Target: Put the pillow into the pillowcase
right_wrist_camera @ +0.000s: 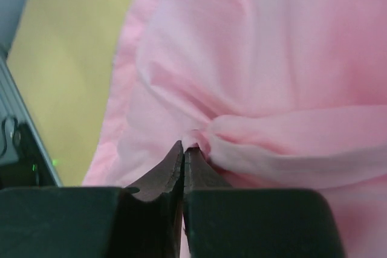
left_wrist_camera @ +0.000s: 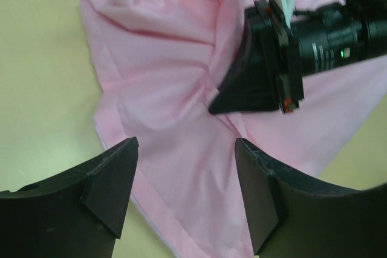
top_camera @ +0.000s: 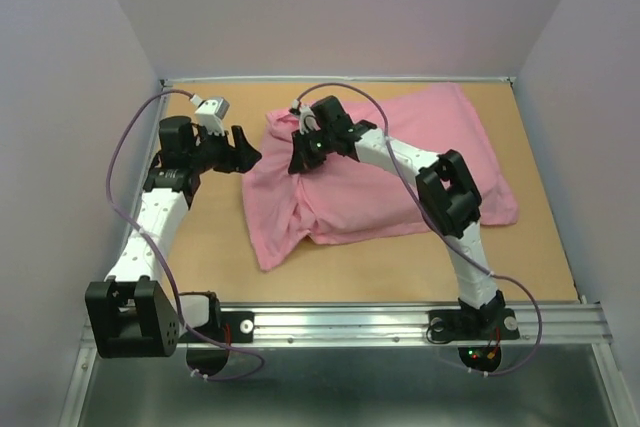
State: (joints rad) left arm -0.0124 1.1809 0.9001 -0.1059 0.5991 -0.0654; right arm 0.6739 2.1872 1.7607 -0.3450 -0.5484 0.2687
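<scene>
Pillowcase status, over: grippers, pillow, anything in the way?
Right gripper shut on a fold of the thin pink fabric pillowcase. Left gripper open, at its left edge. Cream pillow not visible. Nothing blocking.

Left pincer spread wide, right pincer pinched tight.

From my station I see my left arm (top_camera: 150,222) rise from its base at the near-left corner and fold at the elbow, wrist turned to the right; the left pincer (top_camera: 245,152) has its two fingers (left_wrist_camera: 112,185) held well apart, nothing between them; my right arm (top_camera: 455,197) climbs from its base, bends sharply at the elbow and reaches leftward, angled down; the right pincer (right_wrist_camera: 183,149) has its fingers pressed together, a small fold of the pillowcase (right_wrist_camera: 272,58) nipped at the tips; the two pincers sit near one another, tips not touching.
</scene>
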